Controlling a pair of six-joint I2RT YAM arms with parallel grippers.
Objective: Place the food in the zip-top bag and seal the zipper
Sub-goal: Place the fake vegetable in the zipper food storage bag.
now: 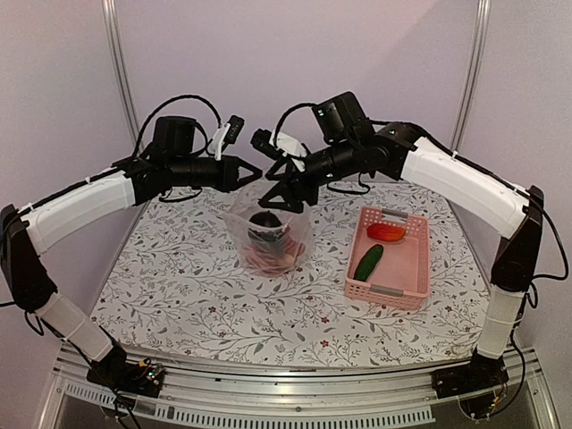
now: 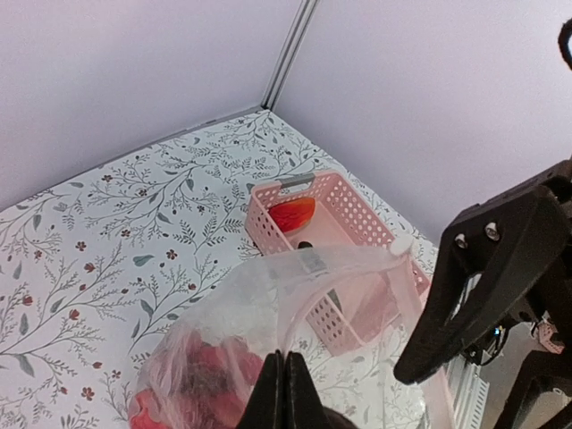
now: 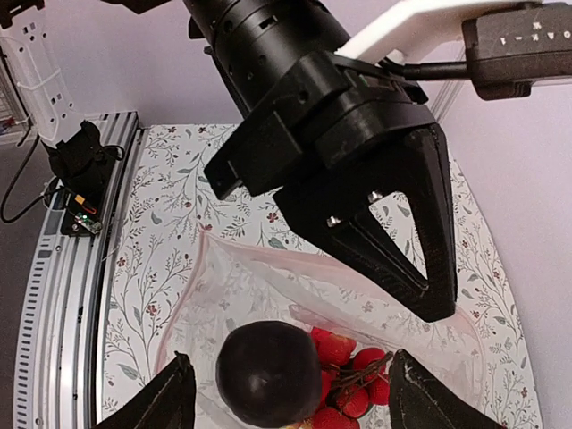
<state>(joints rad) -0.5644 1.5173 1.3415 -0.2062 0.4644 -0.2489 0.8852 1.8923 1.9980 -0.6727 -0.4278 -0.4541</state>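
The fingers [image 2: 273, 398] of your left gripper [image 1: 252, 172] are pressed together, pinching the far rim of the zip-top bag [image 1: 268, 234] and holding its mouth up off the table. Your right gripper [image 1: 286, 202] hangs just over that mouth with its fingers [image 3: 175, 399] spread wide and nothing between them. Your left arm reaches in from the left with its forearm roughly level. Your right arm arches over from the right and tips downward at the wrist, so the two grippers meet nose to nose above the bag.

You have one bag, standing open near the middle of the table. Inside it lie one dark purple eggplant [image 3: 268, 372] and one cluster of red fruits [image 3: 350, 380], touching each other at the bottom. To the bag's right, apart from it, sits one pink basket [image 1: 413, 266] holding one red-orange pepper [image 1: 386, 231] at its far end and one green cucumber [image 1: 367, 262] nearer the middle.

The tabletop [image 1: 197, 286] is covered in a white cloth printed with leafy vines and small red flowers. Pale lilac walls close it in, with metal posts [image 1: 114, 54] at the corners and an aluminium rail [image 1: 268, 407] along the near edge.
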